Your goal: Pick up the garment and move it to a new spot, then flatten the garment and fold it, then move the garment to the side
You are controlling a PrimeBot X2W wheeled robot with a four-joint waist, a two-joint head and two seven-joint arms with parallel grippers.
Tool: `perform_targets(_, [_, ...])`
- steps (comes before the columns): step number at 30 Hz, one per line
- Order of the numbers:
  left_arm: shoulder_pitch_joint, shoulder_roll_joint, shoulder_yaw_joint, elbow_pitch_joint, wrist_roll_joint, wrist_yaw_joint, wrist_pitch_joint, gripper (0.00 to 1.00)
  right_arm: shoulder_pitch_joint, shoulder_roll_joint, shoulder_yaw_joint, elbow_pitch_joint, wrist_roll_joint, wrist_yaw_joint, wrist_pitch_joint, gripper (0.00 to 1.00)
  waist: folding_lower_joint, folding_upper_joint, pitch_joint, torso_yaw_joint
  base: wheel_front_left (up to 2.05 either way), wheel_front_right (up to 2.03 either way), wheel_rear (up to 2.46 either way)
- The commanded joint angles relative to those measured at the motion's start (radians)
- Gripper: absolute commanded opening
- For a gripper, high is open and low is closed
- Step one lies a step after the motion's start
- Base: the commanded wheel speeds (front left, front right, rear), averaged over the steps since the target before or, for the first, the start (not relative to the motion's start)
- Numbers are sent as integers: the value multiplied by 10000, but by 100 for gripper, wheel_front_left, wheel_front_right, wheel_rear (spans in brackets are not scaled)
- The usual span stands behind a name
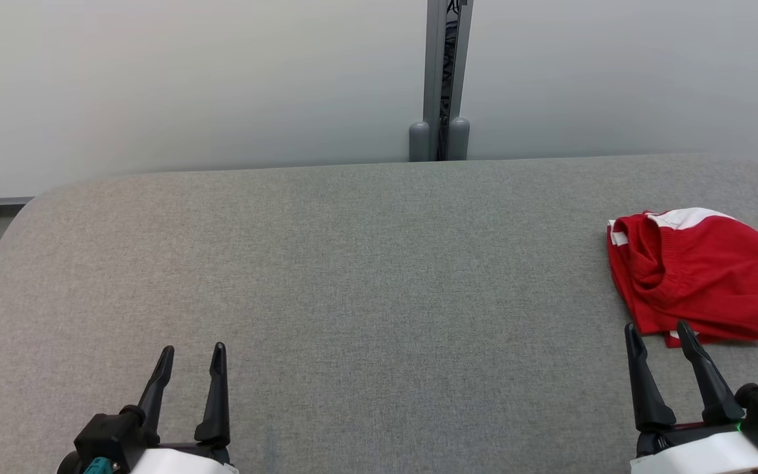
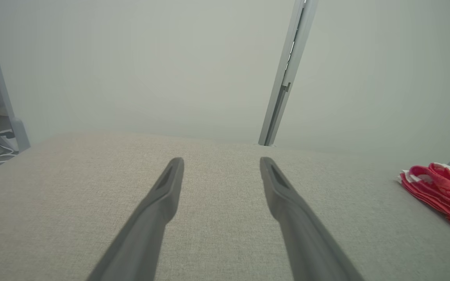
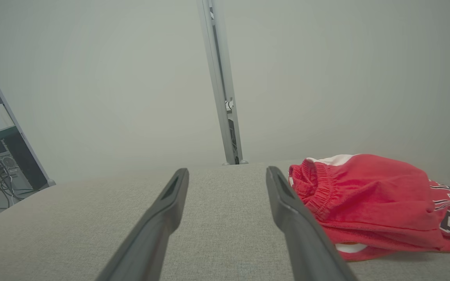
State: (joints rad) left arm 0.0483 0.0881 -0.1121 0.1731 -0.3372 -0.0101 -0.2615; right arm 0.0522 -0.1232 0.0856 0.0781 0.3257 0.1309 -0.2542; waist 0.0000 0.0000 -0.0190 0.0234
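While the red garment (image 1: 701, 276) lies bunched in layers at three o'clock on the table (image 1: 366, 263), the left gripper (image 1: 194, 347) and right gripper (image 1: 655, 326) rest spread and empty, the right just beside it. That fits a heap awaiting pickup or a fold set aside. The right wrist view adds its elastic waistband (image 3: 318, 191); the head view, the left gripper well apart at seven o'clock.
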Motion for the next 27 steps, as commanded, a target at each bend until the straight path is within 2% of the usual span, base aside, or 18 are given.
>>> perform_targets(1, [-132,50,63,21,58,-50,-28,100,-34,-3,12,-9,10,-2,38,100,0,0,-5,-2,0,0,0])
perform_targets(19, [-179,-195,243,171,180,-360,-28,100,-162,2,150,87,59,-2,90,100,0,0,-72,-29,0,0,0])
perform_targets(20, [-8,-192,215,181,128,-329,1,0,-59,41,180,62,55,0,75,0,0,0,-72,-29,0,0,0])
perform_targets(24, [246,-292,194,550,82,-330,70,0,193,157,238,385,102,0,77,0,0,0,-73,-30,0,0,0])
perform_targets(27, [131,-294,419,594,-433,-368,325,0,106,180,258,435,658,0,142,0,0,0,-65,-34,0,0,0])
